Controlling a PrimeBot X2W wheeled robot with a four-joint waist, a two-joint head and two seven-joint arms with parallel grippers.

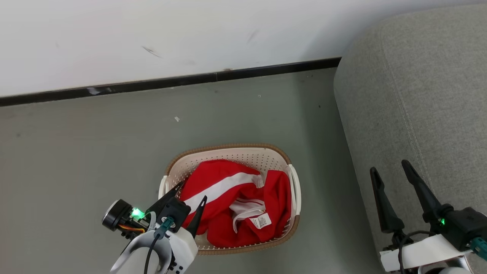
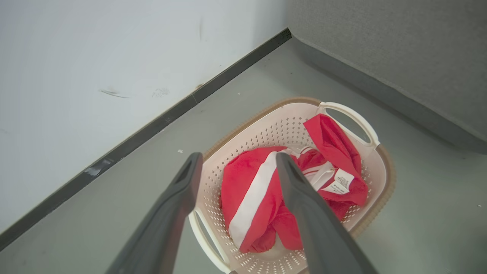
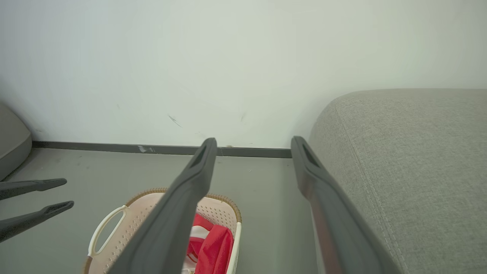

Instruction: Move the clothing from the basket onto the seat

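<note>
Grey floor [image 1: 95, 152], white wall [image 1: 152, 30]

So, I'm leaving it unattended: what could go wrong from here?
The open left gripper hangs over the basket by its side handle, so closing could catch plastic and lift the basket. The red striped clothing lies tangled; a trailing piece might fall on the floor before reaching the seat.
</note>
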